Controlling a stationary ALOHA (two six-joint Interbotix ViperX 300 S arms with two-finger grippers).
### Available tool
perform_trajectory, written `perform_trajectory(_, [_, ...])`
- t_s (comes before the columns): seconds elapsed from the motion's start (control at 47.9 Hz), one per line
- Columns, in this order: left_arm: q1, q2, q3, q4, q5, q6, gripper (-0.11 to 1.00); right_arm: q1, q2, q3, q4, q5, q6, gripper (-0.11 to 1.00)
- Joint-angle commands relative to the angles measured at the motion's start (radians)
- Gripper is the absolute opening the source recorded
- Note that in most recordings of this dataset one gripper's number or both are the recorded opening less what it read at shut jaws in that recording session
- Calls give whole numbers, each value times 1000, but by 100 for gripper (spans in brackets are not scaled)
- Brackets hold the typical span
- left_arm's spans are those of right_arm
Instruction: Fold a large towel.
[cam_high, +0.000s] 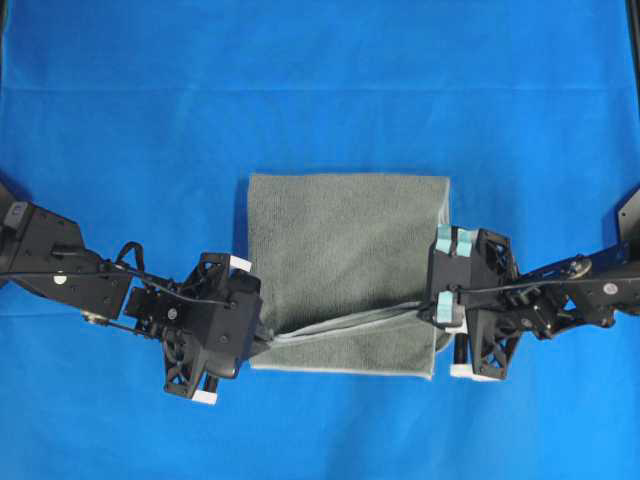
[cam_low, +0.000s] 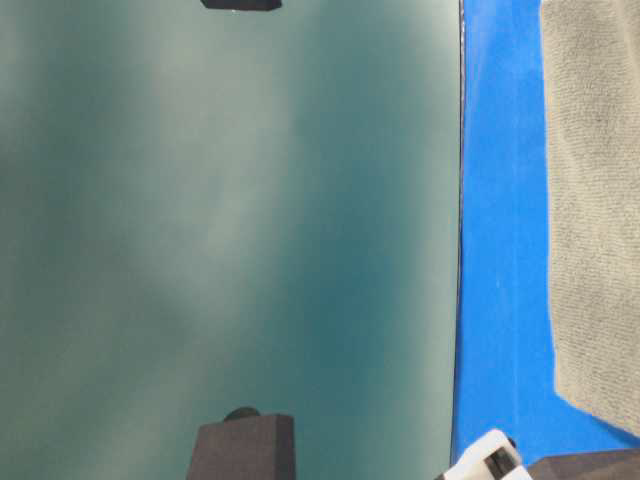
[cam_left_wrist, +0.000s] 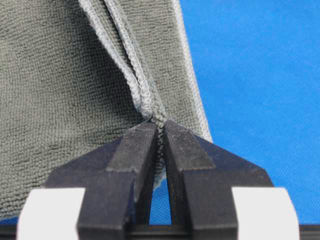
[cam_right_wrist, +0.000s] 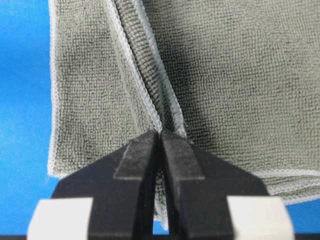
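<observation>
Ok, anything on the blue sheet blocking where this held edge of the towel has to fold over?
Nothing visible. Both claws, left and right, pinch the hemmed edge of the grey-green terry towel; only the bare blue sheet surrounds it.

Both grippers are pinched onto hemmed edges of the towel (cam_high: 345, 260): the left gripper (cam_left_wrist: 161, 131) at its near-left side, the right gripper (cam_right_wrist: 161, 134) at its right side. Between them a taut ridge of cloth bars any straight pass (it spans tool to tool). Outward of each tool, bare blue sheet (cam_high: 300, 90) lies open.
</observation>
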Motion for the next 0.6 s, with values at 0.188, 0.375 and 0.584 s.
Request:
perform_trajectory(0.188, [-25, -8, -28, -3, 8, -43, 4, 34, -8, -11, 31, -66, 0, 4])
perform_trajectory(0.375, [-34, -18, -37, -2, 11, -44, 27, 66, -11, -34, 31, -57, -5, 38])
perform_trajectory(0.584, [-34, -94, -63, 0, 74, -32, 72, 92, -69, -69, 25, 80, -8, 62])
